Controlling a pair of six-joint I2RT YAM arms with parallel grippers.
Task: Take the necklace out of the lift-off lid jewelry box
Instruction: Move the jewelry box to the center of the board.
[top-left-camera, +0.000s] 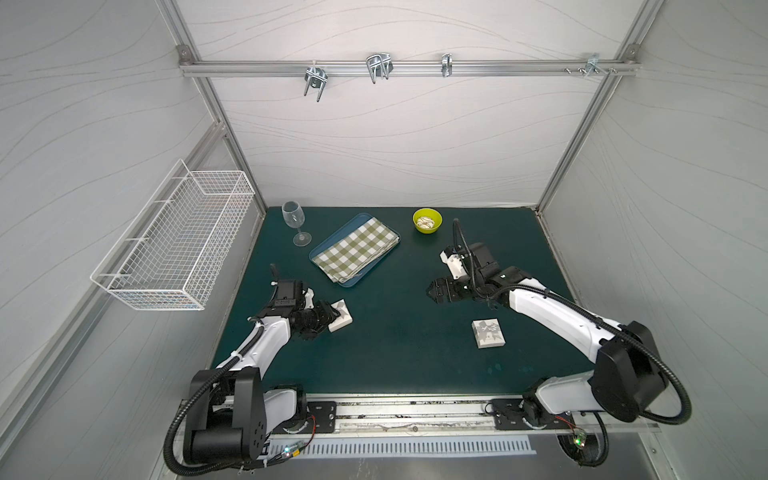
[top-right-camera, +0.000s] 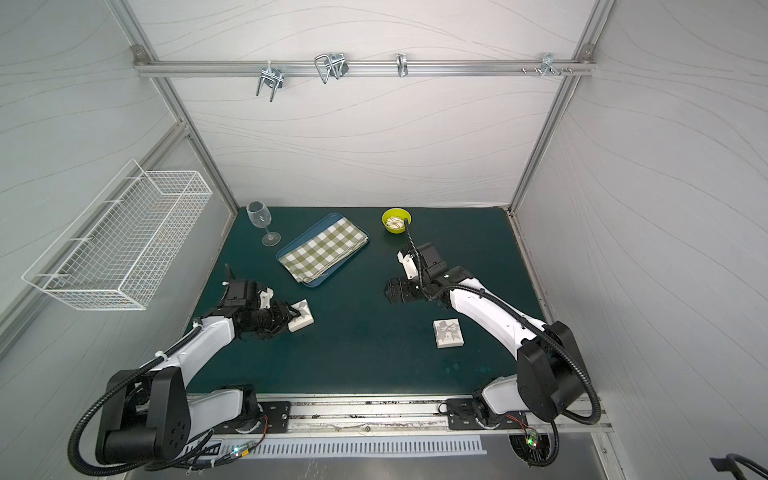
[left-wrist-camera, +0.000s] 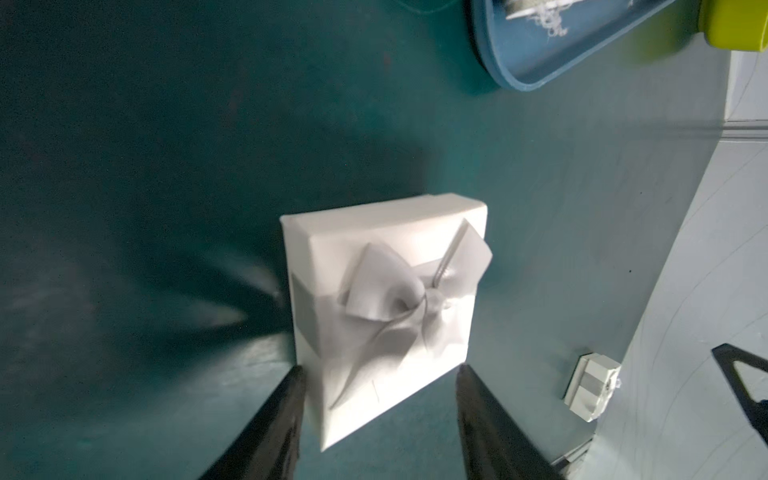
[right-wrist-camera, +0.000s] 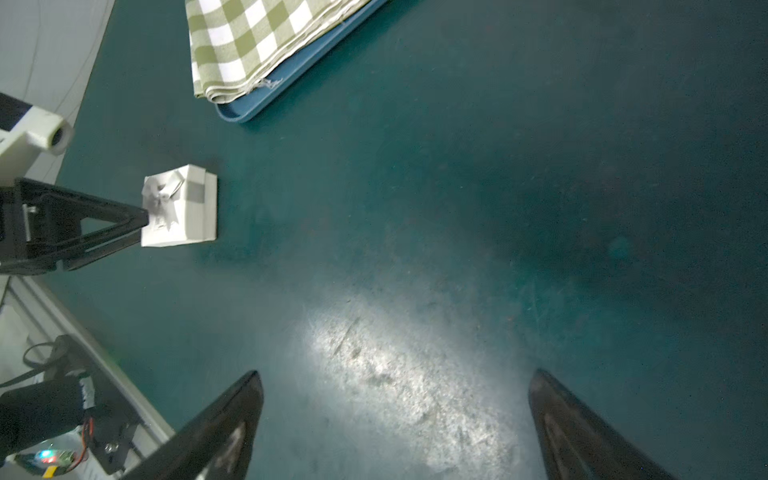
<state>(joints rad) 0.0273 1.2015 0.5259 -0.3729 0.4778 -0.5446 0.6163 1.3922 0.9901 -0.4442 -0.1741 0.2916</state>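
A white jewelry box (left-wrist-camera: 374, 266) with a grey ribbon bow on its lid sits on the green mat at the left in both top views (top-left-camera: 341, 316) (top-right-camera: 302, 316). My left gripper (left-wrist-camera: 380, 368) reaches it from the left side. Its two black fingertips press against opposite sides of the box's near part, so it is shut on the box. The lid is on and the necklace is hidden. My right gripper (right-wrist-camera: 395, 374) hovers open over bare mat right of centre (top-left-camera: 432, 291), with nothing between its fingers.
A second white box with a bow (top-left-camera: 489, 338) lies near the right arm. At the back stand a wine glass (top-left-camera: 293, 220), a blue tray (top-left-camera: 351, 285) holding a folded checked cloth, and a yellow-green bowl (top-left-camera: 427, 220). A wire basket (top-left-camera: 174, 237) hangs on the left wall.
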